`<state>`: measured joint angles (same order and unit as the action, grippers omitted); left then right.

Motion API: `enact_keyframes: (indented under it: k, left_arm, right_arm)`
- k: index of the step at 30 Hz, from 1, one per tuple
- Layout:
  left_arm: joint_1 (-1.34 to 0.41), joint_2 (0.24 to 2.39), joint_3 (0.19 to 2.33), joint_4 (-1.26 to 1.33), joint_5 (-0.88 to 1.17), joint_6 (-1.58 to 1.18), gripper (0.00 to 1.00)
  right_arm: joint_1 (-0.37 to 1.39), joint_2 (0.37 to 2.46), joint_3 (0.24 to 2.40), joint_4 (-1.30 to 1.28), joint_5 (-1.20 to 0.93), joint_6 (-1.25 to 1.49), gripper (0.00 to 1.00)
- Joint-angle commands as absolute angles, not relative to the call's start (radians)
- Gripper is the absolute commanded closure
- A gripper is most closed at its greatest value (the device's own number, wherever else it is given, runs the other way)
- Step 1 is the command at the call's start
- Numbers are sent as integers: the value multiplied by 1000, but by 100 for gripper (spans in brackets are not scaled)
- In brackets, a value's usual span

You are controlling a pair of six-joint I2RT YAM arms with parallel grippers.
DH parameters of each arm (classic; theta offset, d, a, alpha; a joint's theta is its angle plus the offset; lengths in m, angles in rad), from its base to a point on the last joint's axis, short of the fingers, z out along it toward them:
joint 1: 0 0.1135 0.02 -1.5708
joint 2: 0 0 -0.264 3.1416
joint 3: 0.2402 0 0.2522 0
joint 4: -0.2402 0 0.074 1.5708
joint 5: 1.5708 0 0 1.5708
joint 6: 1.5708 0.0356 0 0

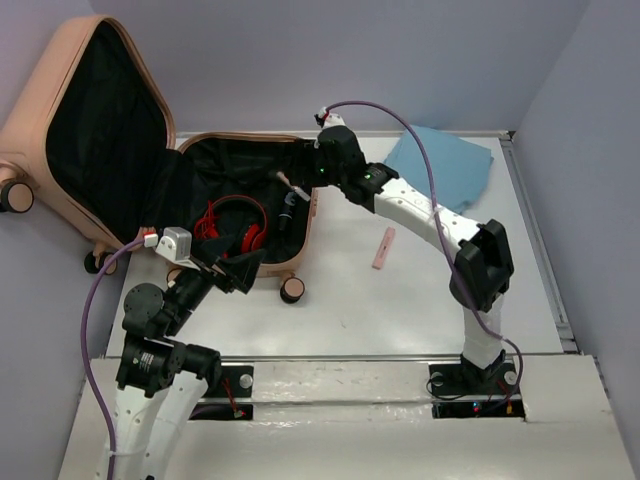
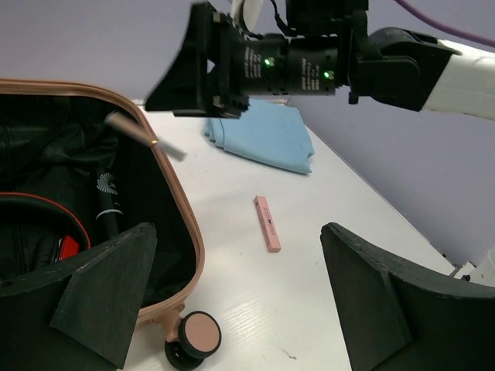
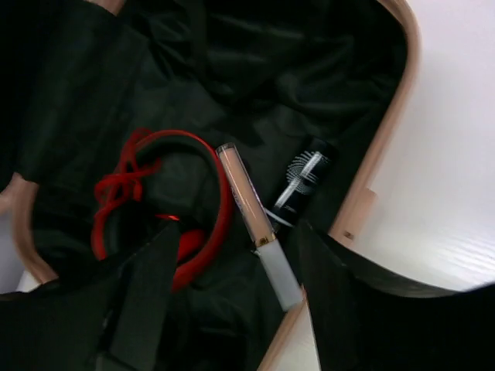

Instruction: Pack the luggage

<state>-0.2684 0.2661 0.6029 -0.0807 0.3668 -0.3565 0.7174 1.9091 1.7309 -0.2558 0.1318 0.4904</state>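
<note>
The luggage [image 1: 22, 118] lies open at the left, peach-pink shell with black lining, its lid propped up. My right gripper [image 1: 300, 176] hangs open over the lower half near the right rim [image 3: 387, 154]. A slim beige gloss tube with a clear cap [image 3: 255, 220] is falling just below its fingers, tilted, its cap end at the rim [image 2: 143, 133]. Red headphones [image 3: 193, 224] and a black tube with white print [image 3: 302, 182] lie inside on the lining. My left gripper [image 2: 238, 239] is open and holds nothing, high over the table by the suitcase's front wheel [image 2: 197, 334].
A pink stick [image 1: 384, 248] lies on the white table right of the suitcase. A folded blue cloth [image 1: 440, 165] sits at the back right. Purple walls close in the table at the back and right.
</note>
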Motion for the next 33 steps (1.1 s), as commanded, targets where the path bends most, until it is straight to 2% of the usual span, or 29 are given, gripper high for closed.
enact_keyframes:
  k: [1, 4, 7, 10, 12, 15, 20, 21, 24, 25, 27, 28, 33]
  left_arm:
    - [-264, 272, 609, -54, 391, -365, 1]
    - [-264, 268, 609, -52, 397, -364, 1]
    - [-264, 264, 609, -51, 406, -364, 1]
    - [-264, 264, 607, -48, 410, -364, 1]
    - [-264, 262, 607, -48, 410, -364, 1]
    - [-264, 265, 607, -46, 410, -365, 1]
    - [-264, 270, 606, -46, 411, -365, 1]
    - [-264, 268, 607, -46, 410, -365, 1]
    - [-264, 268, 607, -48, 408, -364, 1]
    - [-264, 270, 607, -48, 410, -364, 1]
    - [-264, 271, 607, -48, 410, -364, 1]
    - [-264, 272, 607, -48, 411, -364, 1]
    - [-264, 272, 607, -46, 414, -365, 1]
  right_arm:
    - [710, 1959, 1902, -327, 58, 471, 21]
    - [696, 1875, 1755, -325, 162, 460, 21]
    - [645, 1812, 1533, -319, 262, 469, 27]
    - [592, 1746, 1334, -321, 392, 463, 27]
    - [559, 1740, 1229, -328, 396, 472, 26]
    - [522, 1747, 1142, -328, 388, 488, 25]
    - [522, 1796, 1112, -314, 361, 506, 26]
    - [522, 1805, 1109, -310, 359, 509, 28]
    - [522, 1828, 1098, -287, 342, 526, 50]
    - [522, 1815, 1092, -258, 330, 531, 69]
    - [522, 1787, 1098, -244, 325, 526, 80]
    - [522, 1743, 1118, -242, 322, 522, 83]
    - [567, 1646, 1248, -242, 218, 482, 84]
